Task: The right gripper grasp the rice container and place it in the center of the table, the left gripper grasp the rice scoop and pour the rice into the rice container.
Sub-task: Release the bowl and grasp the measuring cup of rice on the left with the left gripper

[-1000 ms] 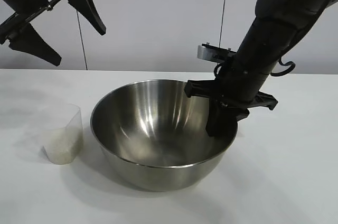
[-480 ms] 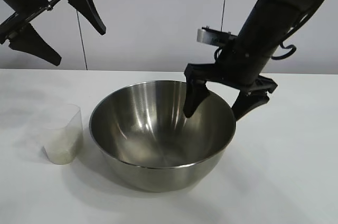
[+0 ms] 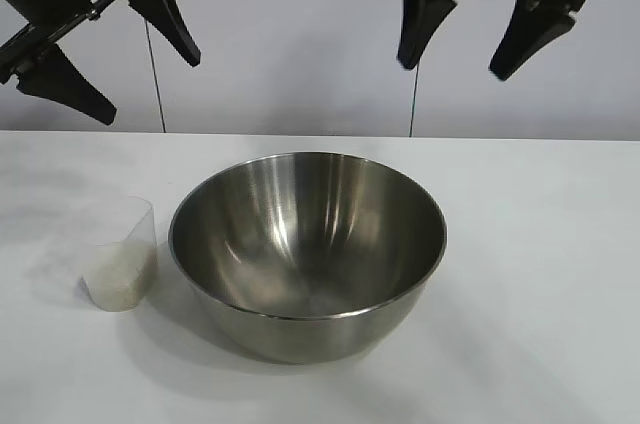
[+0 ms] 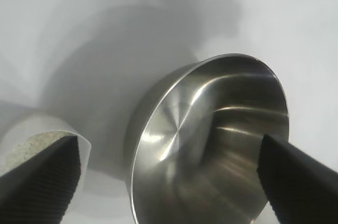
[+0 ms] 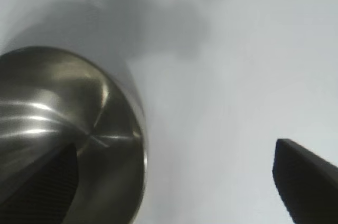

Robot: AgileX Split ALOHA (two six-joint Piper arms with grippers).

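Note:
The rice container point(image 3: 307, 249), a wide shiny steel bowl, stands alone in the middle of the white table point(image 3: 540, 274). Just left of it stands the rice scoop point(image 3: 122, 254), a clear plastic cup holding white rice point(image 3: 116, 279). My right gripper point(image 3: 451, 71) hangs open high above the bowl's far right rim, with nothing in it. My left gripper point(image 3: 152, 91) hovers open at the upper left, above the scoop, also with nothing in it. The left wrist view looks down on the bowl point(image 4: 211, 139) and the scoop point(image 4: 21, 121). The right wrist view shows the bowl's rim point(image 5: 138, 145).
A pale wall with a thin dark vertical line point(image 3: 413, 109) stands behind the table. Bare tabletop lies to the right of the bowl point(image 3: 560, 324) and in front of it.
My right gripper opened, let go of the bowl's right rim and rose well above the bowl. The bowl, the scoop and the left gripper have stayed put.

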